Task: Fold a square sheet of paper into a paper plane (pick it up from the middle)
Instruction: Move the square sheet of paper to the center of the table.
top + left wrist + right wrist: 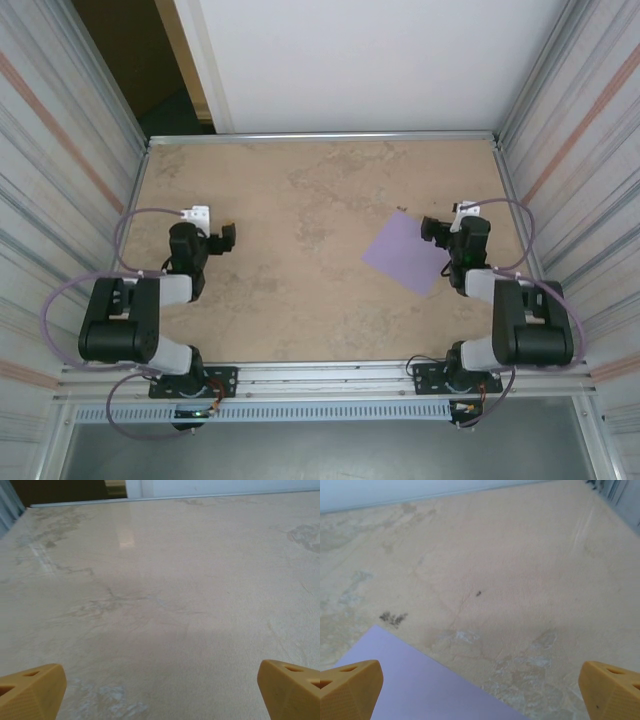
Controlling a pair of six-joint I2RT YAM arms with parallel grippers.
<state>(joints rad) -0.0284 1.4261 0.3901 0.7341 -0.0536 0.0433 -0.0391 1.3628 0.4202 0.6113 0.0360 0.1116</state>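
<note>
The left arm (125, 320) is folded back near its base at the near left of the tabletop (300, 190), with a pale cable (132, 222) looping beside it. The left hand (228, 238) points toward the far edge of the tabletop and is released, its jaws standing wide apart with nothing between them. In the left wrist view, the left hand (161, 692) shows its two yellow fingertips (31, 690) in the bottom corners, and bare mottled beige tabletop (160, 580) lies between and beyond them.

The middle of the tabletop is marbled tan and carries nothing.

To the right of centre lies the paper (405, 252), a flat lavender square turned like a diamond, well apart from the left hand. Its right corner runs under the right hand (432, 228), which hangs just over that side of the sheet. The right hand is also released: the jaws are spread wide and grasp nothing.

In the right wrist view, the paper (420, 680) covers the lower left, one corner pointing away from the camera and one straight edge running down to the right. The right hand (481, 692) has its left fingertip (350, 687) over the paper and its other fingertip over bare tabletop (520, 570). Neither fingertip touches the surface.

The right arm (525, 320) is folded near its base at the near right.
</note>
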